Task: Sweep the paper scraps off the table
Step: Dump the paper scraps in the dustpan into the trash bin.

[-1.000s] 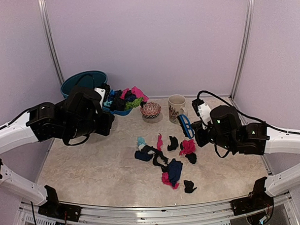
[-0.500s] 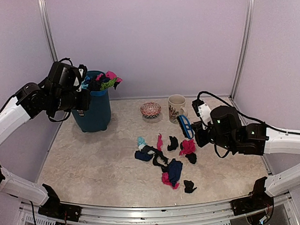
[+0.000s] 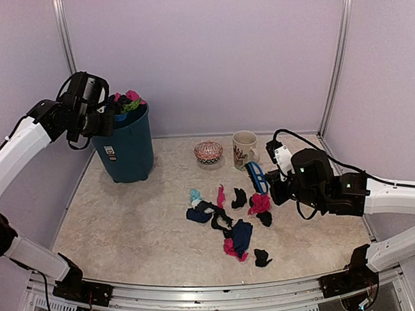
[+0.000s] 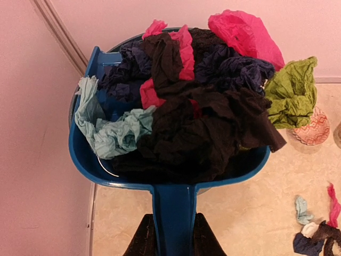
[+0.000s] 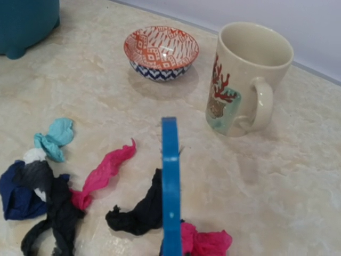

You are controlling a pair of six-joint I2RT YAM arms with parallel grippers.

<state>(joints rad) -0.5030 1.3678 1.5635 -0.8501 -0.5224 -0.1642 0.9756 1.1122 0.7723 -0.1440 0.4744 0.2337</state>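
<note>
My left gripper [image 3: 108, 113] is shut on the handle of the blue plastic dustpan [image 4: 173, 208], its fingers [image 4: 143, 242] on both sides of the handle. The pan is heaped with paper scraps [image 4: 197, 117] and hangs over the mouth of the teal bin [image 3: 129, 150]. More paper scraps [image 3: 231, 219] lie scattered mid-table [image 3: 128, 226]: pink [image 5: 104, 173], black [image 5: 141, 210], light blue [image 5: 56, 136]. My right gripper [image 3: 273, 184] is shut on the small blue brush [image 3: 256, 175], held just right of the scraps; its blue back [image 5: 170, 181] shows on edge in the right wrist view.
A cream mug [image 3: 244, 149] and a small patterned bowl [image 3: 208, 152] stand at the back of the table, behind the scraps. The bin stands at the back left by the wall. Walls close in the left, back and right sides.
My left arm has lifted the loaded dustpan up and to the left, from beside the bowl to over the bin. The right arm and the scraps on the table have not moved.
</note>
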